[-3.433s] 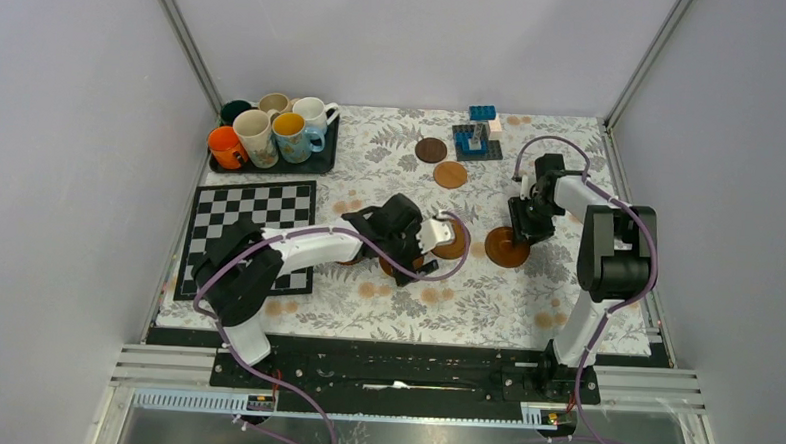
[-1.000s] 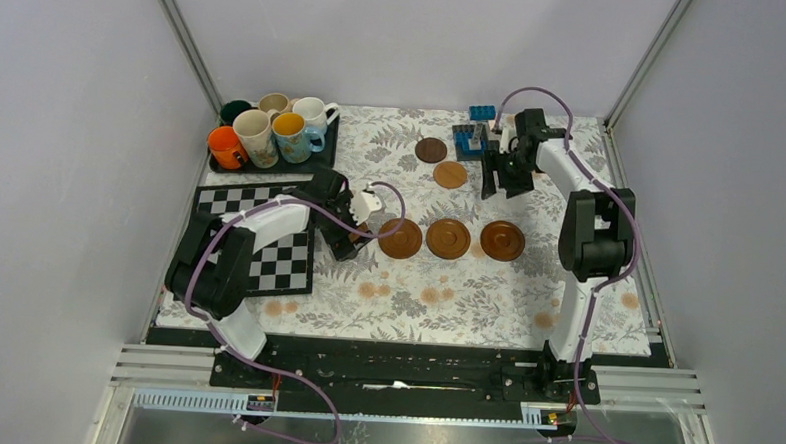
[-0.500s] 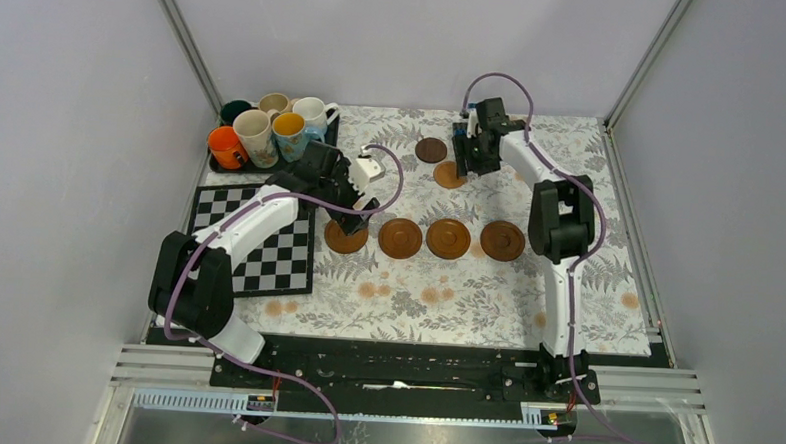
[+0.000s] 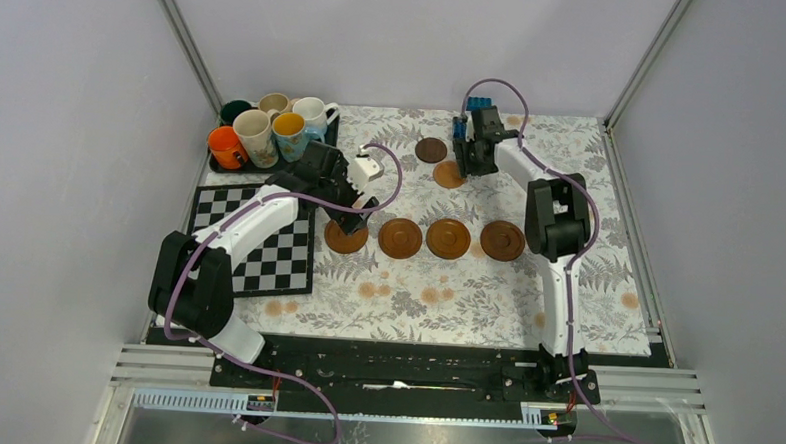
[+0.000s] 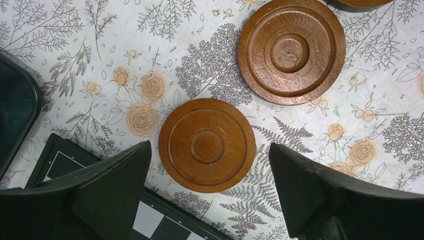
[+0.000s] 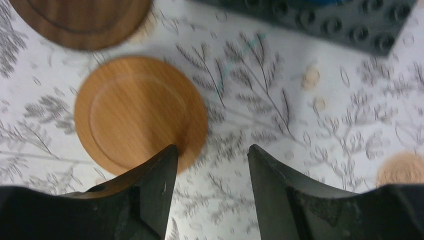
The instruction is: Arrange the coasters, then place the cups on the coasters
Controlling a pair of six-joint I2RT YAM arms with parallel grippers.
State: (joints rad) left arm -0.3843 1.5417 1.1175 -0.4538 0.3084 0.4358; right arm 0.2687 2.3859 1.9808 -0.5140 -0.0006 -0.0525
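Note:
Several brown coasters lie in a row mid-table, from the leftmost coaster [image 4: 346, 237] to the rightmost coaster [image 4: 502, 240]. My left gripper [image 4: 356, 206] hangs open above the leftmost coaster [image 5: 207, 145], its fingers well clear on both sides. Further back lie a dark coaster [image 4: 431, 150] and a light coaster [image 4: 449, 174]. My right gripper [image 6: 212, 150] is open and low beside the light coaster [image 6: 140, 112], its left finger over the rim, nothing between the jaws. Several cups [image 4: 273, 132] stand together at the back left.
The cups stand on a black tray [image 4: 271, 165]. A chessboard [image 4: 268, 252] lies under the left arm. A dark block baseplate [image 6: 325, 20] with blue blocks sits just behind the right gripper. Grey walls close in both sides.
The right arm swung left from beside the blocks to the light coaster, its jaws widening. The left gripper rose and now hangs open above the leftmost coaster.

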